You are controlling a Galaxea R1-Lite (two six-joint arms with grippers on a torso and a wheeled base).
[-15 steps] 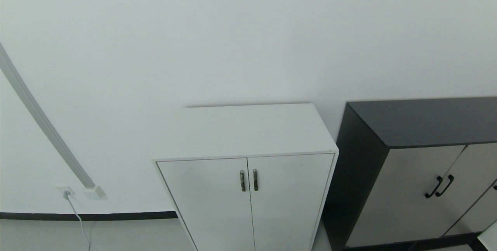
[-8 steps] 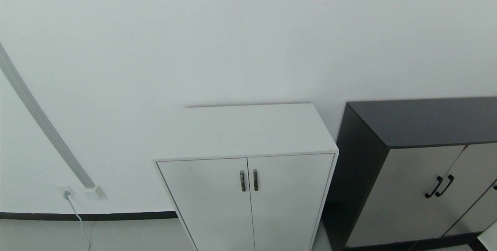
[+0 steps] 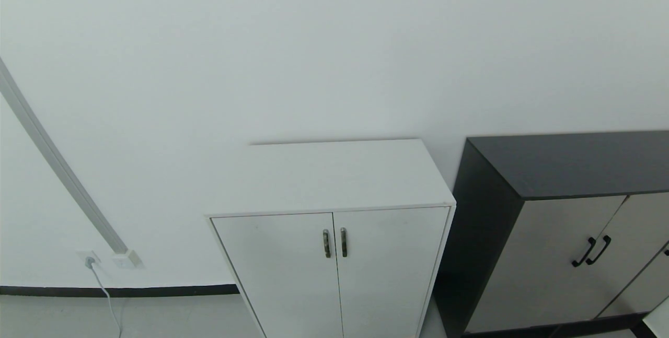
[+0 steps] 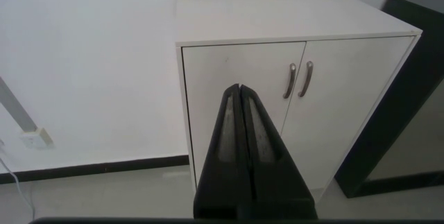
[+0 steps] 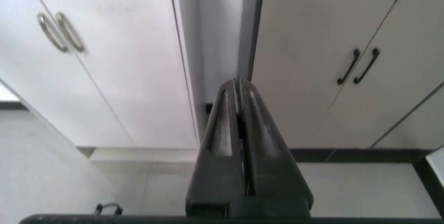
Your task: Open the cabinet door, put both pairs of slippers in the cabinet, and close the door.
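white cabinet (image 3: 282, 270) doors both closed | dark cabinet (image 3: 554, 165) at its 3 o'clock | left hand (image 4: 240, 87) together | right hand (image 5: 239, 82) together

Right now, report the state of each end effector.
Left end effector: closed, holding nothing.
Right end effector: closed, holding nothing.

Dark cabinet (image 3: 569, 163): on the floor (image 3: 172, 317) against the white wall (image 3: 313, 40), grey doors (image 3: 543, 265) shut, paired black handles (image 3: 590, 251).
Wall socket (image 3: 90, 261): low on the wall, plugged, grey cord (image 3: 107, 296) hanging.
Conduit (image 3: 57, 163): slants down the wall, ending just beside the socket.
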